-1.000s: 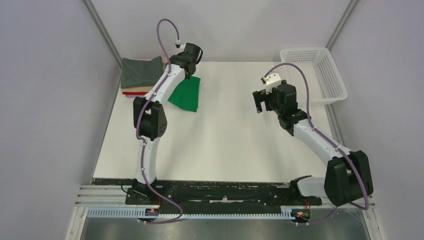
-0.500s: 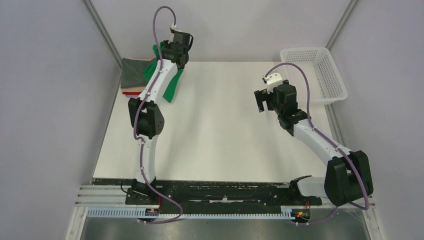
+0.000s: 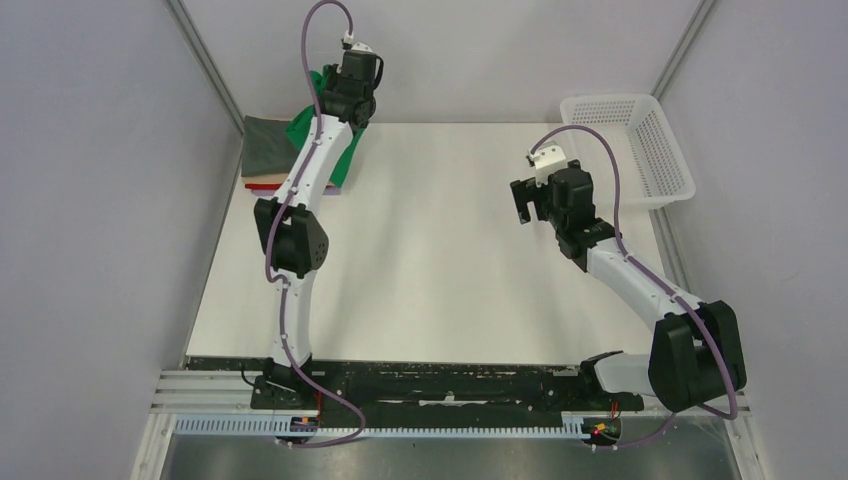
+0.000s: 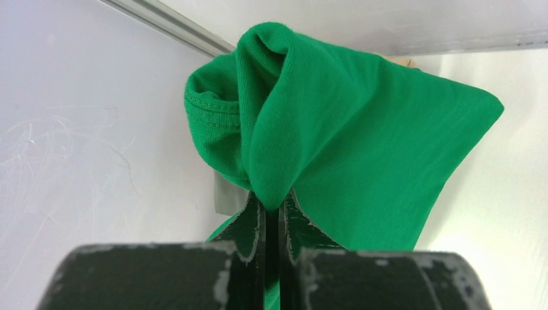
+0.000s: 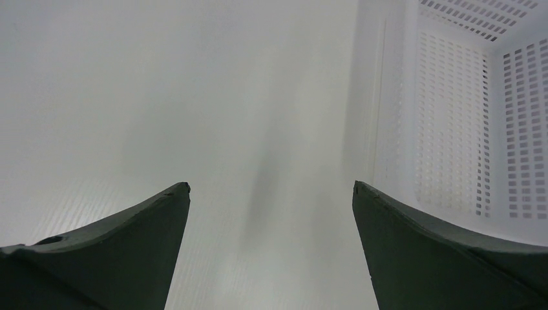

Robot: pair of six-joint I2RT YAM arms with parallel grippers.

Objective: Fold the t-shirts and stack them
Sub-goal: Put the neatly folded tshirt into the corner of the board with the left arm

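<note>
My left gripper [image 3: 335, 100] is shut on the bright green t-shirt [image 3: 300, 132] and holds it up at the far left, over the pile of folded shirts: grey [image 3: 263, 148] on top, a red edge [image 3: 262, 186] at the bottom. In the left wrist view the green t-shirt [image 4: 362, 135] bunches out from between my closed fingertips [image 4: 249, 216] and hangs down. My right gripper [image 3: 523, 203] is open and empty above the right half of the table, wide apart in the right wrist view [image 5: 271, 194].
A white plastic mesh basket [image 3: 640, 150] stands at the far right corner; its wall shows in the right wrist view [image 5: 452, 123]. The enclosure walls stand close behind the shirt pile. The white table [image 3: 440, 260] lies between the arms.
My left gripper has lifted the green shirt off the table and carried it left and back, over the folded pile. The right arm has stayed in place.
</note>
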